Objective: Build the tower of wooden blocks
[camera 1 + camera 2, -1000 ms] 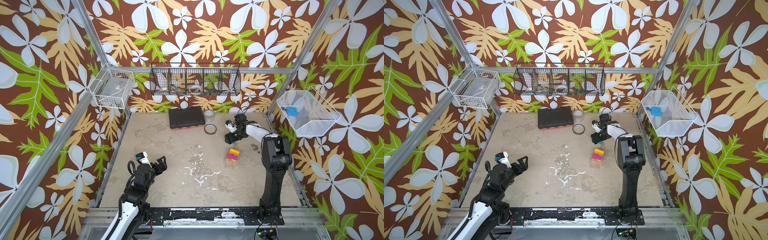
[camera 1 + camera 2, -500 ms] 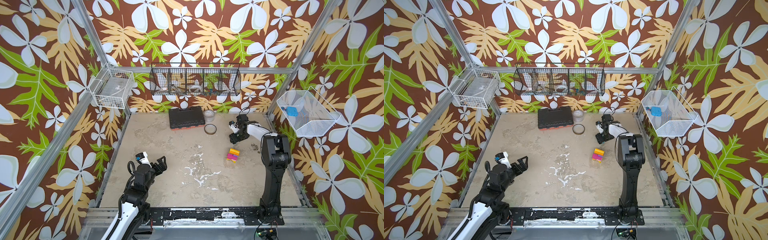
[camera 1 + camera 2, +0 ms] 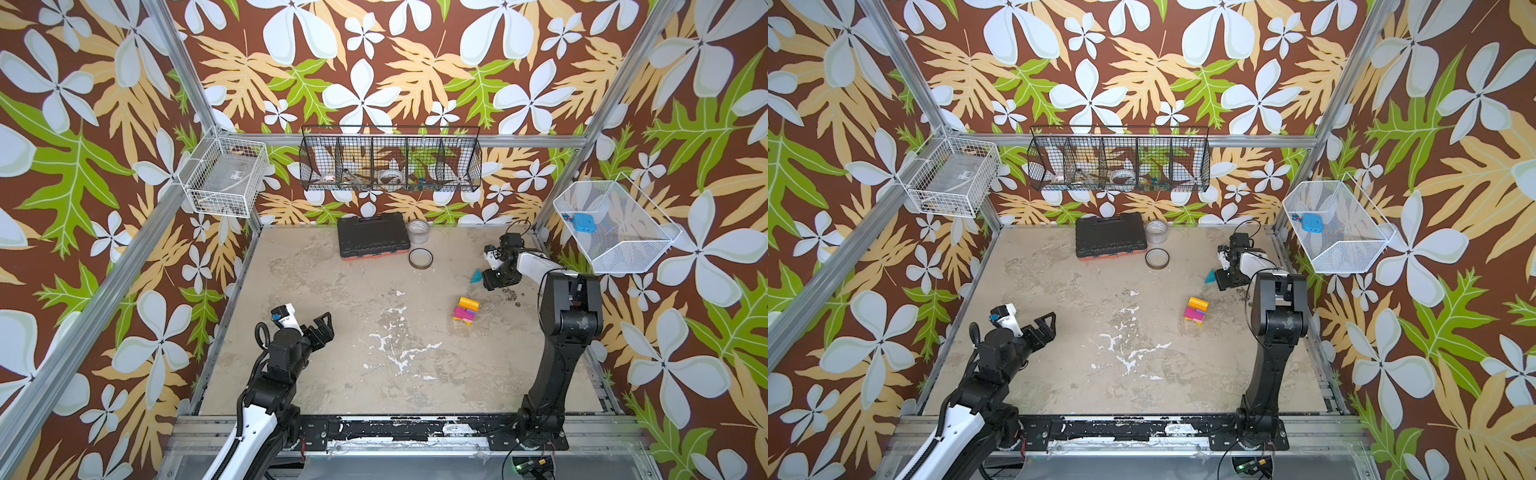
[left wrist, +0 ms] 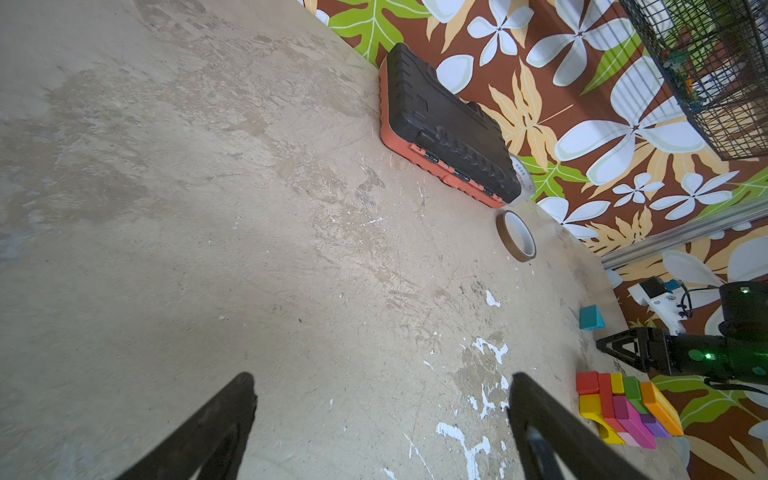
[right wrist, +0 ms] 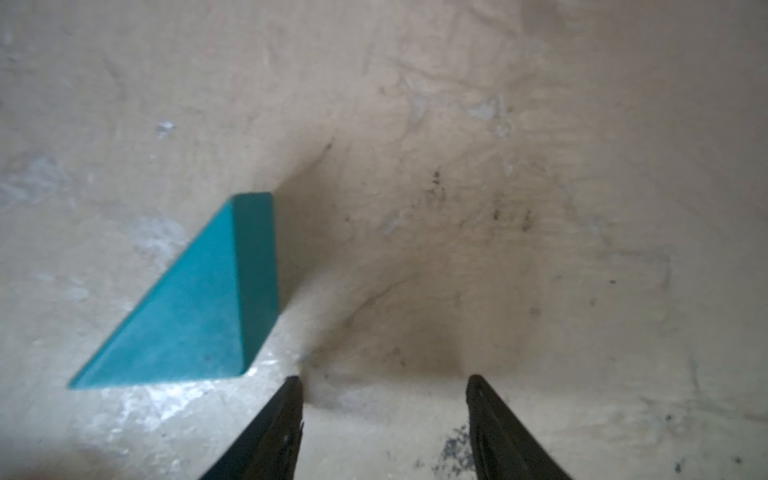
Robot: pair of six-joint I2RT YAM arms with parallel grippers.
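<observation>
right pincer (image 5: 382, 380) half-open, empty, beside teal wedge (image 5: 199, 303) near tower (image 3: 466, 308); left pincer (image 4: 380, 376) wide, empty

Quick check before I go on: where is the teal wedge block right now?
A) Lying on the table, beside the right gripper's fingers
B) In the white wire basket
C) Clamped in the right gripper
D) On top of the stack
A: the teal wedge lies on the table to one side of the right gripper, whose jaws stand apart with nothing between them. The tower stands apart with no teal on it.
</observation>
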